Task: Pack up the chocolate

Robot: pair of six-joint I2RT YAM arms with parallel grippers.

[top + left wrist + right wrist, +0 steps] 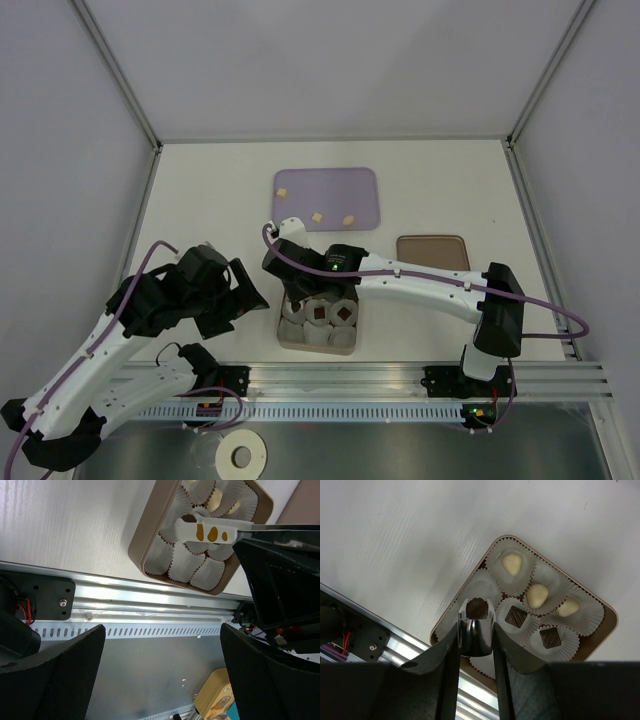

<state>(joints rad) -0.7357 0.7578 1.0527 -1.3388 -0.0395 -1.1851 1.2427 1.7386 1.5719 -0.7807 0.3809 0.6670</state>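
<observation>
Right pincer (pixel 476 634) clamped on a scoop (pixel 477 627) carrying one dark chocolate (pixel 477 608) above the box (pixel 569 580), frame centre; next I judge: lower and tip it into an empty cup (pixel 482 586).

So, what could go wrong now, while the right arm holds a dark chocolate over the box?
The dark piece sits only at the tip of the shiny tool in the right gripper; it might slip and land outside the empty cup below it. Lowering the tool may also crush that cup or bump the neighbouring dark piece.
</observation>
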